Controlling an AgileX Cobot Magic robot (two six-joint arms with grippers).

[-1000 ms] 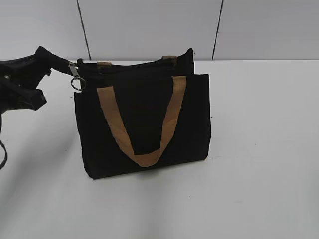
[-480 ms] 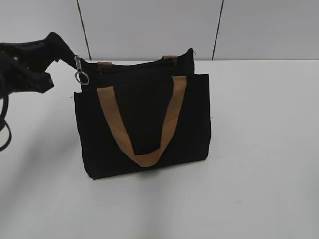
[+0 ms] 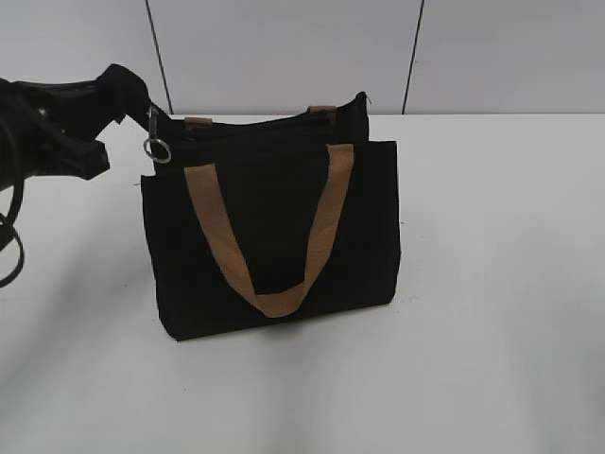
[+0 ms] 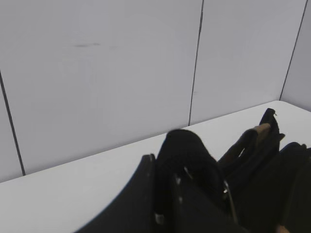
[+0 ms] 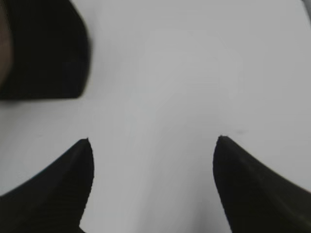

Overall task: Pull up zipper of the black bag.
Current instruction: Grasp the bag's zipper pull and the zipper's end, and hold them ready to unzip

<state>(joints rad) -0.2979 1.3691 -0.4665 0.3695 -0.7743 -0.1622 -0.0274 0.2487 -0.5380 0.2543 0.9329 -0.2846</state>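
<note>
The black bag [image 3: 274, 227] stands upright on the white table [image 3: 492, 284], a tan strap handle [image 3: 272, 301] hanging down its front. The silver zipper [image 3: 157, 144] pull with its ring dangles at the bag's top left corner. My left gripper [image 3: 125, 90] is shut on the black fabric end of the bag's top edge, just left of the pull. In the left wrist view my left gripper [image 4: 165, 167] pinches that fabric, with the zipper [image 4: 228, 196] pull just to the right and the bag [image 4: 272, 184] beyond. My right gripper [image 5: 152, 141] is open and empty above the table, with a corner of the bag [image 5: 43, 48] at the view's upper left.
A grey panelled wall [image 3: 284, 47] runs behind the table's far edge. The left arm's cables [image 3: 11, 227] hang at the left border. The right arm does not show in the exterior view.
My left gripper has moved right and slightly up toward the bag, still holding the fabric end. The zipper pull has shifted a little right with it. The bag body has stayed put.
</note>
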